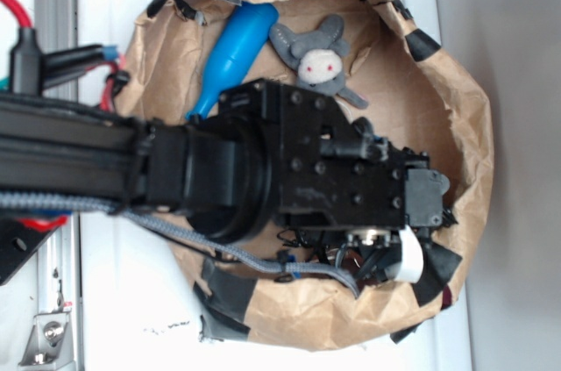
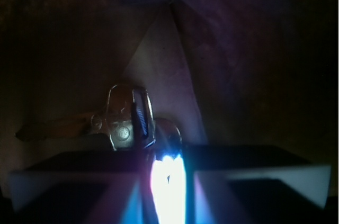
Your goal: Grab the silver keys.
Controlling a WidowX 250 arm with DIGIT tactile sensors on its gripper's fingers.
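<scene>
**One arm low over a paper bowl**

One crumpled brown paper bowl (image 1: 456,125) fills the exterior view, under the black arm (image 1: 289,169). In the wrist view the gripper (image 2: 168,173) has its jaws drawn together on the silver keys (image 2: 130,118): shiny, dim, ringed metal, directly at the fingertips, on dark paper.

Arm (image 1: 219,174) hung over paper bowl (image 1: 456,99). In bowl: bottle (image 1: 235,53) just left of plush mouse (image 1: 317,55). Keys (image 2: 130,121) lay directly ahead of gripper (image 2: 168,173).

exterior: overhead, looking down, mid-range | wrist: close, facing bag floor | shared: paper bag (image 1: 456,108) interior
</scene>
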